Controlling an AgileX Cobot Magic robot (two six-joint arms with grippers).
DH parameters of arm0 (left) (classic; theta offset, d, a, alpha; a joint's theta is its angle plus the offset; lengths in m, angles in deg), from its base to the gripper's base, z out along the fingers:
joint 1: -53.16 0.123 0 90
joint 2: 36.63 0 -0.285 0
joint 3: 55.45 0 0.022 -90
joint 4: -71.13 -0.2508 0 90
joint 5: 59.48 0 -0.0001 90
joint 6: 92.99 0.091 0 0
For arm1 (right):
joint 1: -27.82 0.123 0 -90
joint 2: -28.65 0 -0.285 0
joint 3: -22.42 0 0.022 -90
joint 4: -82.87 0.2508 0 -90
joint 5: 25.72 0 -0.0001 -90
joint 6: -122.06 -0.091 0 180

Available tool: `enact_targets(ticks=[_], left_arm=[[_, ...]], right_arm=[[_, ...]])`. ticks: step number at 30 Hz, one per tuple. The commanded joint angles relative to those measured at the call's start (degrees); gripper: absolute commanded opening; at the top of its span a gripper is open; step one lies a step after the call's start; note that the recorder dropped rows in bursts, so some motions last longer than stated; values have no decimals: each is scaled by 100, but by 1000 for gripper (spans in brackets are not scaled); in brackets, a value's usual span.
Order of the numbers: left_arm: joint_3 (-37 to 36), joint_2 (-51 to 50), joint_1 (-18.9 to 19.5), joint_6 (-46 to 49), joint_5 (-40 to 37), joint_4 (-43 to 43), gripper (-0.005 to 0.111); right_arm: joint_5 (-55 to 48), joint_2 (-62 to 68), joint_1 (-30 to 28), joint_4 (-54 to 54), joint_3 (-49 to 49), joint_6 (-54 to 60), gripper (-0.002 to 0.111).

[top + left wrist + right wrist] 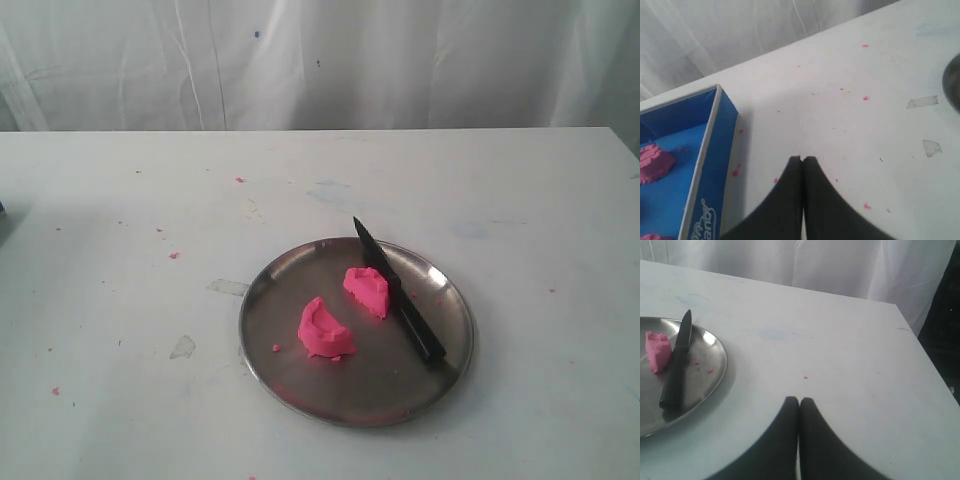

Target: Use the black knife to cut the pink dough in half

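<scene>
Exterior view: the pink dough (pixel 325 331) lies in two separate chunks on a steel plate (pixel 380 388) on the white worktop (pixel 120 270), the black knife (pixel 398 292) flat just beside the farther chunk, tip over the rim. Left wrist view: left jaws pressed together, empty, over crumb-speckled worktop beside a blue box (pixel 715 145) holding pink lumps (pixel 652 162). Right wrist view: right jaws likewise closed on nothing, apart from the plate.

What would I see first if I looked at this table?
Two bright chunks of pink dough sit apart on a round steel plate on the white table. A black knife lies on the plate right beside the farther chunk, its tip poking past the rim.
</scene>
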Motion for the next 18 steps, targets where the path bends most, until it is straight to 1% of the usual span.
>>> enact_targets(ticks=[1, 10, 12, 14, 15, 16, 17, 18], left_arm=[[21, 346, 58, 0, 0, 43, 0], [-1, 322, 58, 0, -42, 43, 0], [-168, 346, 58, 0, -14, 5, 0], [-598, 544, 58, -32, 472, 29, 0], [-1001, 782, 58, -41, 1079, 29, 0], [-1178, 782, 58, -44, 1364, 29, 0], [-1625, 782, 65, -357, 2090, 29, 0], [-1772, 782, 73, -533, 2274, 29, 0]], right_arm=[[3, -18, -18, -55, -5, -34, 0], [3, -18, -18, -55, -5, -34, 0], [3, -18, -18, -55, -5, -34, 0], [3, -18, -18, -55, -5, -34, 0], [3, -18, -18, -55, -5, -34, 0], [3, -18, -18, -55, -5, -34, 0], [3, -18, -18, -55, -5, -34, 0], [3, -18, -18, -55, -5, -34, 0]])
